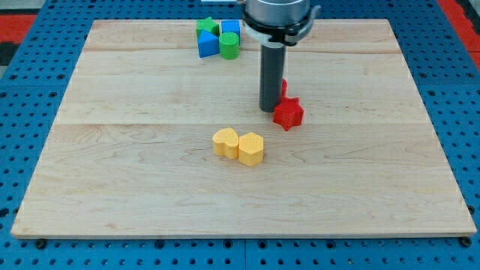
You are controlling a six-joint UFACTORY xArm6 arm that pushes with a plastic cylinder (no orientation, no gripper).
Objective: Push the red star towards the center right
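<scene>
The red star [288, 113] lies on the wooden board [150, 165], a little right of the middle. My tip [269, 109] stands just to the star's left, touching it or nearly so. A second red block [283, 86] shows as a sliver behind the rod, above the star; its shape is hidden.
Two yellow blocks [225, 141] [251, 148] sit side by side below and left of the tip. At the view's top, a cluster holds a green star [208, 28], a blue block [208, 43], a green cylinder [229, 46] and another blue block [231, 27].
</scene>
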